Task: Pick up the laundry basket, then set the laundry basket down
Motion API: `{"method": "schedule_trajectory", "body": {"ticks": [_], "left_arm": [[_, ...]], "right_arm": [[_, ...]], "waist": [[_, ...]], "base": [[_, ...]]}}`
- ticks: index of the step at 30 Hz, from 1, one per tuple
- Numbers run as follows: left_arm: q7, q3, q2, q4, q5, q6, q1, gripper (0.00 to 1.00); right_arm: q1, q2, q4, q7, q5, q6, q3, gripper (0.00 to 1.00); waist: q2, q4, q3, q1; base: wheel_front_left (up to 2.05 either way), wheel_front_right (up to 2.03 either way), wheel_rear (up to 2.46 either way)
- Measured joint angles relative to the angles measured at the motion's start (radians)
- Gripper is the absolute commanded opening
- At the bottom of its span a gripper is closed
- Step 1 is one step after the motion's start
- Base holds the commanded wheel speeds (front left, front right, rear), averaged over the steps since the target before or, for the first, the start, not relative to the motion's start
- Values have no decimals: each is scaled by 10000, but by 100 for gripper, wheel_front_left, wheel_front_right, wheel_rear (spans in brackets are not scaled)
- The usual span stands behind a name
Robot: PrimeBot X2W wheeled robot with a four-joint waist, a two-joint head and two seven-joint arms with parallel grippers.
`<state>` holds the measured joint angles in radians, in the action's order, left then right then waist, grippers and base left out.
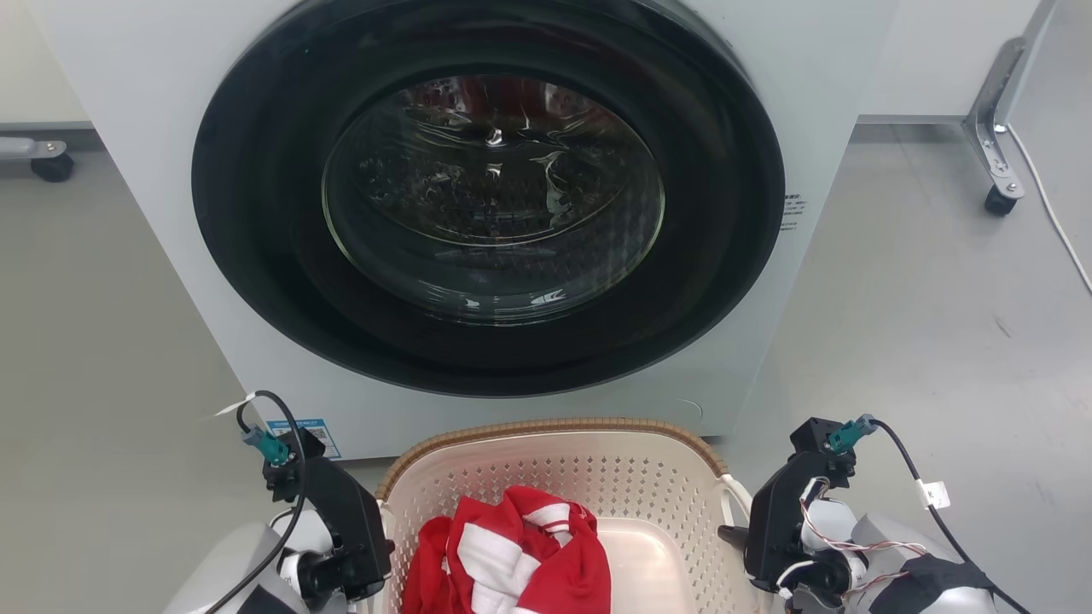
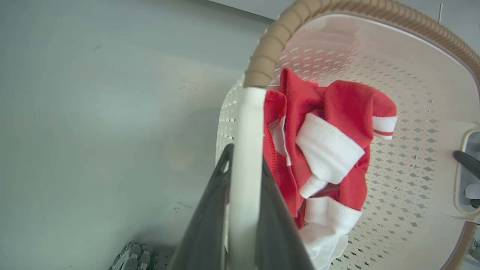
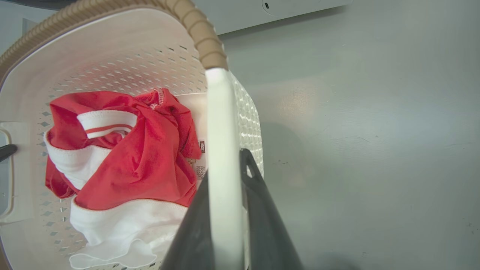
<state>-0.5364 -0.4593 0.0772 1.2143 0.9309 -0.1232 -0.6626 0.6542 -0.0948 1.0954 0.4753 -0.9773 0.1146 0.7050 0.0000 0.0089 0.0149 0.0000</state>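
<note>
The laundry basket (image 1: pixel 554 428), cream-white and perforated with a brown woven-look rim, is right in front of me, below the washing machine door. My left gripper (image 2: pixel 243 161) is shut on its white left handle (image 2: pixel 245 123), one dark finger on each side of the bar. My right gripper (image 3: pixel 225 168) is shut the same way on the right handle (image 3: pixel 221 112). In the head view the left gripper (image 1: pixel 367 554) and right gripper (image 1: pixel 742 537) flank the basket. A red and white garment (image 1: pixel 520 554) lies bunched inside. Whether the base touches the floor is hidden.
The white washing machine (image 1: pixel 153 85) stands close ahead with its round dark door (image 1: pixel 486 188) closed. Grey floor spreads on both sides. A metal leg on a caster (image 1: pixel 998 200) stands at the far right with a white cable, and another caster (image 1: pixel 51 166) at the far left.
</note>
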Motion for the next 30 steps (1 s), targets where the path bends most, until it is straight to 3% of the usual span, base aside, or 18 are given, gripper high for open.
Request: {"method": "schedule_trajectory", "body": {"ticks": [30], "left_arm": [[176, -169, 140, -282, 173, 0, 116, 0]], "right_arm": [[8, -61, -163, -29, -420, -2, 349, 0]], "waist": [[1, -6, 176, -1]], "base": [[0, 0, 0]]}}
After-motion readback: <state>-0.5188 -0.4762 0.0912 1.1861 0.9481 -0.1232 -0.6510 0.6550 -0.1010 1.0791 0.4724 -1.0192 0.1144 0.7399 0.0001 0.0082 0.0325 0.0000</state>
